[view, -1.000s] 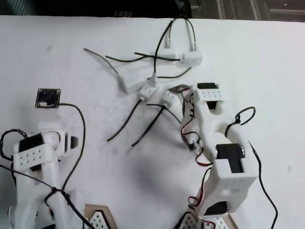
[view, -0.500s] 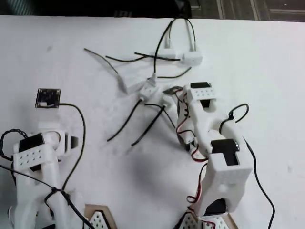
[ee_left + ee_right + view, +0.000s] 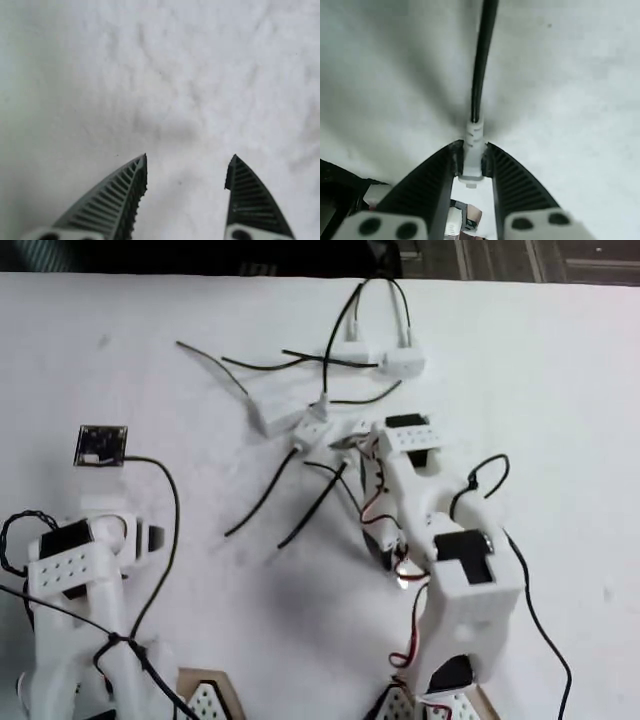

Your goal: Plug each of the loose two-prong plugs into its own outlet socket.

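**A:** Starting at the left: the left gripper point(image 3: 189, 160) sits by the near-left corner of the worktop point(image 3: 560, 360), jaws spread wide with nothing between them. It hasn't budged in the last second.

**B:** A small dark board point(image 3: 100, 445) on its cable lies just beyond it. It's no part of the action.

**A:** Now the middle, and here's the move! The right arm point(image 3: 440, 530) swings left, and the right gripper point(image 3: 472, 146) brings a plug with it.

**B:** Jaws closed tight on the white plug point(image 3: 474, 134), with the black cord point(image 3: 482, 60) trailing away from it.

**A:** That carries it closer to the white connector point(image 3: 312, 428). It's just beside it now, next to the larger white block point(image 3: 268, 418).

**B:** I read that as the approach for mating: closing in, not seated yet.

**A:** Any sockets filled?

**B:** The far white block point(image 3: 400, 362), towards the far edge, has cords running to it. Whether a plug sits inside, I can't tell.
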Robot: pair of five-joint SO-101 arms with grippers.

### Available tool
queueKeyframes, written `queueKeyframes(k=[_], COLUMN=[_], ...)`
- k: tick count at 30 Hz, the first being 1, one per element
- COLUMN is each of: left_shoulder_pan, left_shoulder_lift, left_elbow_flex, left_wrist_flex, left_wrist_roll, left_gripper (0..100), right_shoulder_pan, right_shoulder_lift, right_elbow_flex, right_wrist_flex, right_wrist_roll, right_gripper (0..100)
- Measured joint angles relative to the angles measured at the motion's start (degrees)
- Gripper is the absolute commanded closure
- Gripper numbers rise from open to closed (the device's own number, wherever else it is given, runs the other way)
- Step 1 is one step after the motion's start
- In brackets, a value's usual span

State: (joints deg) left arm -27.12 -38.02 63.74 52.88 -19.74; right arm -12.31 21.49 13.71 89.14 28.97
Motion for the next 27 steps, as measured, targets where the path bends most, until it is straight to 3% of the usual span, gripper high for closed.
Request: queueKeyframes(k=[18,27], left_shoulder_pan=[0.0,0.0], left_shoulder_lift=[0.0,0.0], left_elbow_flex=[0.0,0.0], left_wrist_flex=[0.0,0.0], left_wrist_roll=[0.0,0.0], left_gripper=[74,74], right_shoulder_pan=[-3.6,-2.4], right_shoulder_lift=[6.7,-14.7], right_elbow_flex=[-1.3,-0.1], right_wrist_flex=[1.4,7.7], right_wrist_roll=[0.0,-0.1], right_gripper=[98.1,98.1])
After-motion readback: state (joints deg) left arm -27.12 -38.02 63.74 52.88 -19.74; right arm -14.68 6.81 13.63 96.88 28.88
